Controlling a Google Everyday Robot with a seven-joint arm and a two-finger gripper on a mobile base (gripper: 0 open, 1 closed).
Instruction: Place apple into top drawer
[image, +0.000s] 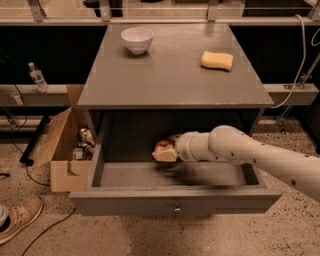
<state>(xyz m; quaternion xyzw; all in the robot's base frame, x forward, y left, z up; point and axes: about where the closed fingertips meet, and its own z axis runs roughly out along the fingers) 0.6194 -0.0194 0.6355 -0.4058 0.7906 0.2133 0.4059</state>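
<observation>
fingers (166, 155) opening beside apple (162, 146) | loose in open top drawer (175, 198), near its middle

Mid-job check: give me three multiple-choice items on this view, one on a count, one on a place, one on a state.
1. How many things sit on the tabletop?
A one; B four; C two

2. Where is the hand?
A inside the open top drawer; B on the tabletop; C under the drawer

3. What state is the apple in?
A lying loose on the drawer floor; B held in the hand; C cut in half

Answers:
1 C: only the bowl and the sponge are on it.
2 A: the arm reaches in from the right, behind the drawer's front panel.
3 A: the hand is opening beside the whole apple.
</observation>
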